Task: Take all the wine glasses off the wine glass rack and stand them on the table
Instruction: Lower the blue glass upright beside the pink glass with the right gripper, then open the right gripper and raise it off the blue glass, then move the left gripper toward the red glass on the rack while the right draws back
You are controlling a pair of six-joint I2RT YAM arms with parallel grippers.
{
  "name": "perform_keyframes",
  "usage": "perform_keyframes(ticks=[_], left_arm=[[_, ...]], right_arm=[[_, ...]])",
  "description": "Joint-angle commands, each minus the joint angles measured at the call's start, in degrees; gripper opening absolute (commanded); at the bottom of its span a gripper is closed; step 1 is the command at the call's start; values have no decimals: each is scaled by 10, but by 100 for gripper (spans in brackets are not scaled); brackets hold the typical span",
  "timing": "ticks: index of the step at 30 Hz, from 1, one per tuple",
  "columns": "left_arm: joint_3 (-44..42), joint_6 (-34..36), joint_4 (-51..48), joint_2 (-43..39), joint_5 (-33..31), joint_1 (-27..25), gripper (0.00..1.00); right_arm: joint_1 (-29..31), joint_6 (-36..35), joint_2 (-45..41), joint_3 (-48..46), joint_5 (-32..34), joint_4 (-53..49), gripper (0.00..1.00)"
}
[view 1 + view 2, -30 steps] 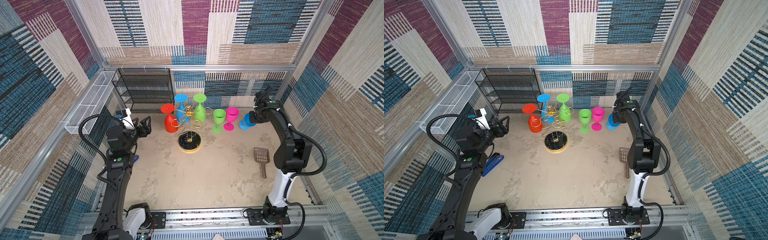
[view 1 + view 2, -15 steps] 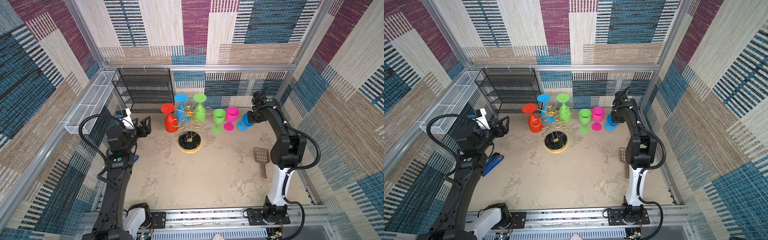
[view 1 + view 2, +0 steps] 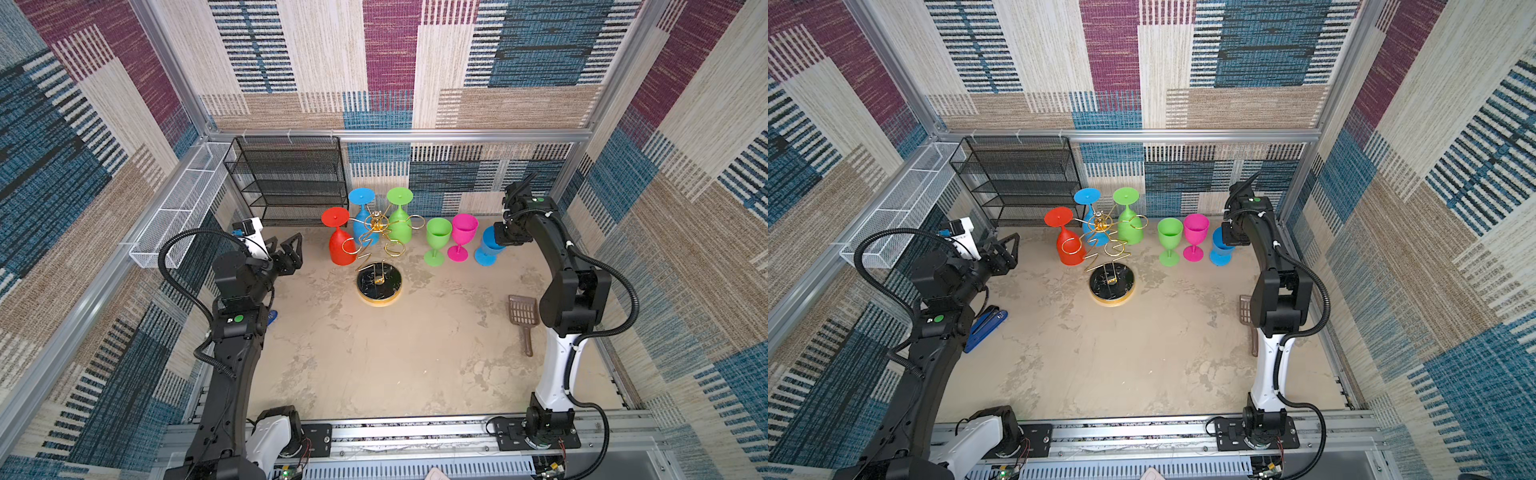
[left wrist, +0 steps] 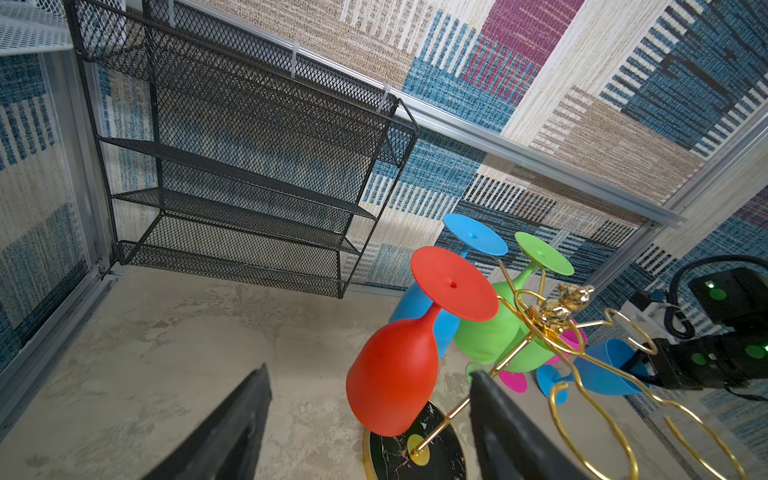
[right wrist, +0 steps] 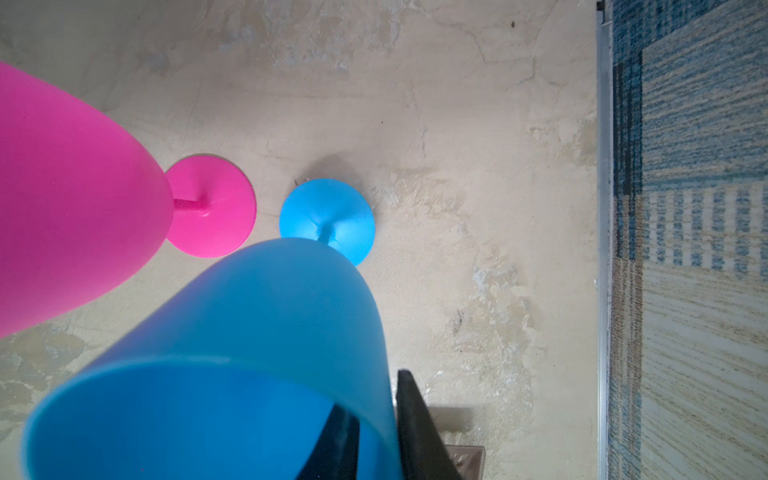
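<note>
My right tool straddles the rim of the standing blue glass, one finger inside the bowl and one outside. I cannot tell whether it is pinching the wall. The glass's foot rests on the counter, with the pink glass just beside it at 9 o'clock. I judge this to be the set-down, so next I must release and lift straight off without tipping it. In a top view, further toward 9 o'clock, the wine glass rack carries three inverted glasses. My left tool, wide open and empty, hovers at the rack's 9 o'clock, nearest the red glass.
</note>
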Motion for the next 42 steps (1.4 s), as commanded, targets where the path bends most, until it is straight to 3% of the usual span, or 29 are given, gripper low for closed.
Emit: perform_keyframes(ticks=[1, 9, 16, 21, 26, 32, 35, 42], left_arm=[[0, -1, 4, 0, -3, 0, 77], [-2, -7, -1, -3, -13, 0, 77], [0, -22, -3, -3, -15, 0, 77], [8, -46, -16, 0, -7, 1, 77], [63, -117, -91, 42, 95, 18, 77], [69, -282, 20, 117, 287, 53, 69], [93, -296, 20, 153, 333, 53, 66], [129, -314, 20, 203, 363, 51, 65]], right_arm=[[0, -2, 5, 16, -6, 5, 28], [-1, 1, 19, 78, -31, 6, 51], [-12, 6, -13, 79, -51, 38, 56], [-15, 20, -104, -18, -101, 133, 59], [-15, 51, -278, -206, -211, 298, 67], [-15, 101, -467, -440, -344, 503, 92], [-15, 115, -503, -486, -388, 531, 100], [-15, 131, -536, -533, -429, 544, 99]])
